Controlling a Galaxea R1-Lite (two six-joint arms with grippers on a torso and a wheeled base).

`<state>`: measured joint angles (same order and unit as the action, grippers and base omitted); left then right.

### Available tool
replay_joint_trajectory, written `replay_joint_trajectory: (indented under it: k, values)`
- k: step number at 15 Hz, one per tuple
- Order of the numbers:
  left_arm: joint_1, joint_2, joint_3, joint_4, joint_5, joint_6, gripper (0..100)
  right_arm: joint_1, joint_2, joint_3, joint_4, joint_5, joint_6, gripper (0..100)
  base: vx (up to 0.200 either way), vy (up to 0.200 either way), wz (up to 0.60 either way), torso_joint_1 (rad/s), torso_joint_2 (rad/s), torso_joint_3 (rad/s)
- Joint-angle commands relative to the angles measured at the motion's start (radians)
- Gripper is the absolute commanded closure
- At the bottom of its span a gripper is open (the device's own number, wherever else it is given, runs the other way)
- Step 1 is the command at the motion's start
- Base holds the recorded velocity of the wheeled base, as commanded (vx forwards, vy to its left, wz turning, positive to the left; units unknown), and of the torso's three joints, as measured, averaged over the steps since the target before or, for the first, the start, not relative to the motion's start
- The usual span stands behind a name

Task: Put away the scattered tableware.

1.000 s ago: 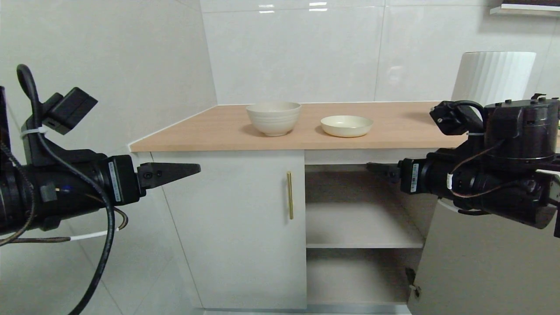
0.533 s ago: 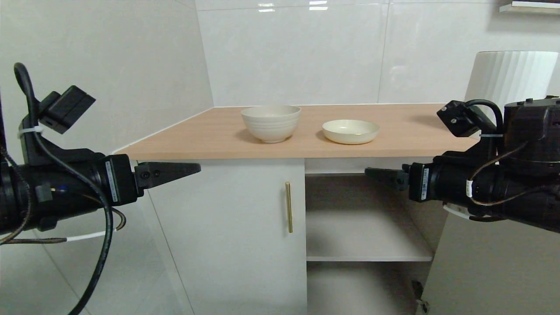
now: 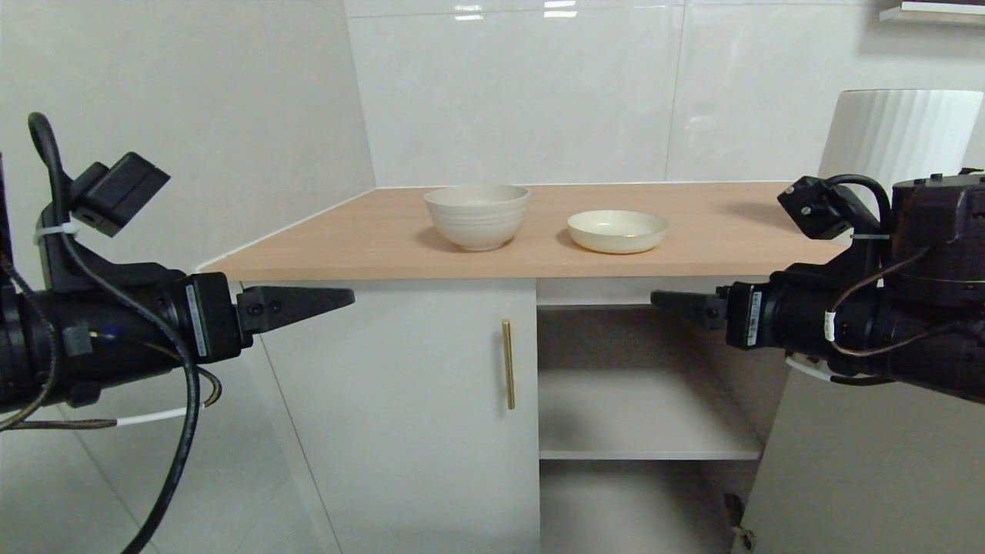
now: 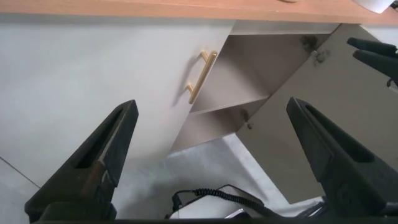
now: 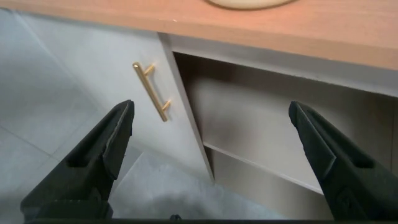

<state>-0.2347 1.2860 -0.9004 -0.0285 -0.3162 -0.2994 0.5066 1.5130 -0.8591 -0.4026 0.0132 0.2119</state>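
- Left gripper (image 4: 211,165): the black, wedge-shaped, tapering fingers (image 4: 93,165) are spread wide. Nothing sits between them and they touch nothing. The gripper hangs in air before the flat matte white cabinet door (image 3: 415,400), below counter level.
- Right gripper (image 5: 211,165): the same black wedge fingers (image 5: 336,162) are likewise wide apart and empty. The gripper is level with the top of the open cabinet compartment (image 3: 616,338), just under the counter edge.
- The cabinet door is closed, with a slim brass bar handle (image 3: 508,364) set vertical.
- The open compartment has one pale flat shelf (image 3: 639,435).
- A smooth light wood-grain countertop (image 3: 346,250) lies above both grippers.
- A cream round bowl with ribbed wall (image 3: 477,215) stands upright on the countertop.
- A shallow cream round dish (image 3: 617,231) sits near the bowl on its right, not touching it.
- A white fluted cylindrical vessel (image 3: 900,131) stands at the far right of the countertop.
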Motion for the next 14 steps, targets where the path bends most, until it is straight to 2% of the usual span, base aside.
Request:
replay_joint_trajectory:
  k: [1,4,8,12,14]
  values:
    - [0.000,0.012,0.002,-0.001,0.000,-0.001,0,0.000,0.013,0.000,-0.001,0.001,0.000,0,0.000,0.000,0.00,0.036,-0.10,-0.076]
    - [0.000,0.032,0.003,-0.001,0.000,0.000,0,0.000,0.013,0.000,-0.001,0.001,0.000,0,0.000,0.000,0.00,0.049,-0.22,-0.240]
    - [0.000,0.076,0.008,-0.002,0.000,-0.001,0,0.000,0.019,0.000,-0.001,0.002,0.000,0,0.000,0.000,0.00,0.155,-0.50,-0.293]
    - [0.000,0.164,0.055,-0.139,0.000,-0.015,0,0.000,0.024,0.000,-0.001,0.002,0.000,0,0.000,0.000,0.00,0.179,-0.47,-0.288]
    - [0.000,0.170,0.057,-0.140,-0.001,-0.020,0,0.000,0.030,-0.001,-0.001,0.002,0.000,0,0.000,0.000,0.00,0.186,-0.47,-0.281]
